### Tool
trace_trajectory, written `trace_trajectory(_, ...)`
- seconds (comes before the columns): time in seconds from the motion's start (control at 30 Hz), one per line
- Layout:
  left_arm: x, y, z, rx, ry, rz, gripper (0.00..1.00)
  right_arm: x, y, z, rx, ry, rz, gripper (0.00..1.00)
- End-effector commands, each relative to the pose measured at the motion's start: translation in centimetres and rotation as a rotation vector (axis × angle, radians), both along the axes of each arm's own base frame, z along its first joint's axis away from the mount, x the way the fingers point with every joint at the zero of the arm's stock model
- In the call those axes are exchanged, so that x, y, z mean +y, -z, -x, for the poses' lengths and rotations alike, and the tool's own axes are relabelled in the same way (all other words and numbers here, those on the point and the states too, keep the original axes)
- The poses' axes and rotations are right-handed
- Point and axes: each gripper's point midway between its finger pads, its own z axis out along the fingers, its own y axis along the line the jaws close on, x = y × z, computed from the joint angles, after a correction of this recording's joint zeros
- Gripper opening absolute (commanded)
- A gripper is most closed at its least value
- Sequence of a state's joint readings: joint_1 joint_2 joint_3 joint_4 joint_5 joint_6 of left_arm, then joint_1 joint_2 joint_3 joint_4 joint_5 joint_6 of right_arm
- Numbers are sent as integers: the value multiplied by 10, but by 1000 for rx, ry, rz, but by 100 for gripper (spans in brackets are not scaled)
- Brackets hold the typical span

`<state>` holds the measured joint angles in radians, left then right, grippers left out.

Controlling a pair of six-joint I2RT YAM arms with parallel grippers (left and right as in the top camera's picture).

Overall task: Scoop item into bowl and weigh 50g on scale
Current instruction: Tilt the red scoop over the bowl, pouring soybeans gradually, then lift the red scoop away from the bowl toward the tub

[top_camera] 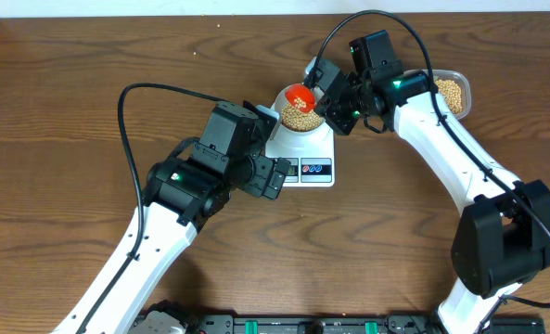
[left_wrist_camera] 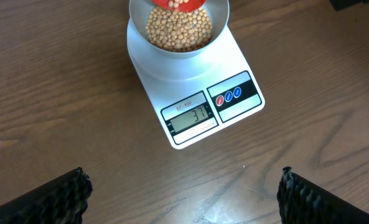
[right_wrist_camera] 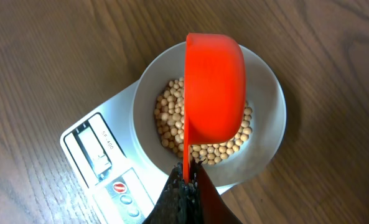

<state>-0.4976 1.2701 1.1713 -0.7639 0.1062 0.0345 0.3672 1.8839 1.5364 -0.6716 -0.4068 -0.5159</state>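
Right hand [right_wrist_camera: 187,190] is pressed together on the thin handle of a red-orange scoop [right_wrist_camera: 214,87], pinching it edge-on, with the cup sticking out straight ahead of the fingertips. The scoop is rolled over on its side, its smooth outer shell facing the wrist camera. Directly beneath the cup, a little past the hand, sits the white bowl [right_wrist_camera: 268,106], and there are the beans [right_wrist_camera: 168,118], a tan heap covering the bowl's bottom and showing on both sides of the scoop. The bowl stands on the white scale [left_wrist_camera: 190,87], on the end away from the display.

Over to the left hand [left_wrist_camera: 183,177]: fingers spread wide, holding nothing, hovering above the wooden bench [left_wrist_camera: 60,93]. The scale lies just ahead of this hand and between the lines of its two fingers, display end nearest. The display shows two digits, a 3 first; I cannot tell whether the second is 1 or 7. Three round buttons sit beside it.

From overhead, behind the right hand, near its wrist, a clear tub [top_camera: 466,96] holds more beans.
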Motion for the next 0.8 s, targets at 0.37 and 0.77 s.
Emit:
trace_trajectory(0.37, 0, 5, 1, 12, 12, -11, 98, -4, -21, -7, -152, -110, 64, 1)
trace_trajectory(0.77, 0, 5, 1, 13, 12, -11, 98, -2, -22, -7, -186, -154, 80, 1)
